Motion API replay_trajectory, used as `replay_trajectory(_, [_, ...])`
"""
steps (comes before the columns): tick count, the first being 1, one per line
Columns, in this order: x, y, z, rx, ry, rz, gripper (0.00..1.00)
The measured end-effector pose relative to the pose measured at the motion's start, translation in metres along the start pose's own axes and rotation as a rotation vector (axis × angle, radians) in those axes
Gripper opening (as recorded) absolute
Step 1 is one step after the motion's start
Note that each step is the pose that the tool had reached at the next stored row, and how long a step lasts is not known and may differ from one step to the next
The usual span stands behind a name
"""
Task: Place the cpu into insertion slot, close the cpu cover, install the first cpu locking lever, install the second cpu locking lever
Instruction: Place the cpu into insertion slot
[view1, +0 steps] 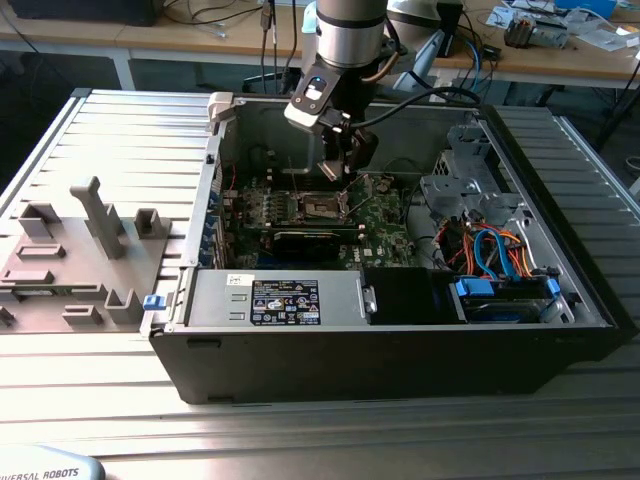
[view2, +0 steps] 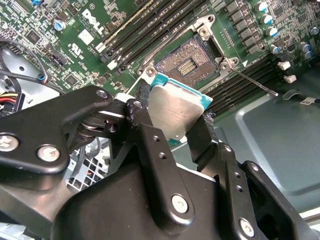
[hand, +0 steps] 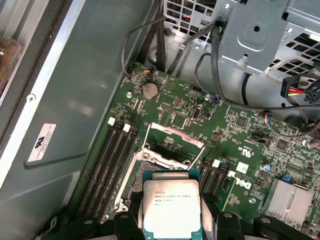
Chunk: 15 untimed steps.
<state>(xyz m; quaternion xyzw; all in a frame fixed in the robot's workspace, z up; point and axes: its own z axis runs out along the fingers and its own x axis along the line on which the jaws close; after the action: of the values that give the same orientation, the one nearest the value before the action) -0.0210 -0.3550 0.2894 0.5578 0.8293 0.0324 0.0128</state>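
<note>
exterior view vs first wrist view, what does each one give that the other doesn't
Exterior view: the whole open case, a grey tray of fixtures at that view's left, the arm reaching in, and blue cables.
First wrist view: the cpu clamped in the claw, its printed top facing the camera, the cover raised, and a coin cell.
Both: the green board, the slot and the metal cage.
</note>
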Motion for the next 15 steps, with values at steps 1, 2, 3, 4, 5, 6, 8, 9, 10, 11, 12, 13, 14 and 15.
replay_trajectory(1, [0.0, 0.0, 0.0, 0.0, 0.0, 0.001, 0.54])
replay_trajectory(2, [0.0, 0.0, 0.0, 0.0, -0.0001, 0.001, 0.54])
replay_trajectory(3, [0.0, -0.0001, 0.0019, 0.0, -0.0004, 0.003, 0.54])
replay_trajectory(4, [-0.0001, -0.0002, 0.0031, 0.0001, -0.001, 0.008, 0.54])
replay_trajectory(5, [0.0, -0.0002, 0.0031, 0.0, -0.001, 0.009, 0.54])
replay_trajectory(6, [0.0, -0.0002, 0.0032, 0.0, -0.001, 0.009, 0.54])
replay_trajectory(8, [0.0, -0.0002, 0.0032, 0.0, -0.0012, 0.011, 0.54])
replay_trajectory(9, [0.0, -0.0002, 0.0032, 0.0, -0.0013, 0.012, 0.54])
replay_trajectory(10, [0.0, -0.0002, 0.0032, 0.0, -0.0014, 0.013, 0.54])
replay_trajectory(11, [0.0, -0.0002, 0.0032, 0.0, -0.0014, 0.014, 0.54])
replay_trajectory(12, [0.0, -0.0002, 0.0032, 0.0, -0.0014, 0.015, 0.54])
replay_trajectory(13, [0.0, -0.0002, 0.0032, 0.0, -0.0015, 0.015, 0.54])
replay_trajectory(14, [0.0, -0.0002, 0.0033, 0.0, -0.0016, 0.016, 0.54])
replay_trajectory(15, [0.0, -0.0002, 0.0033, -0.0001, -0.0016, 0.017, 0.54])
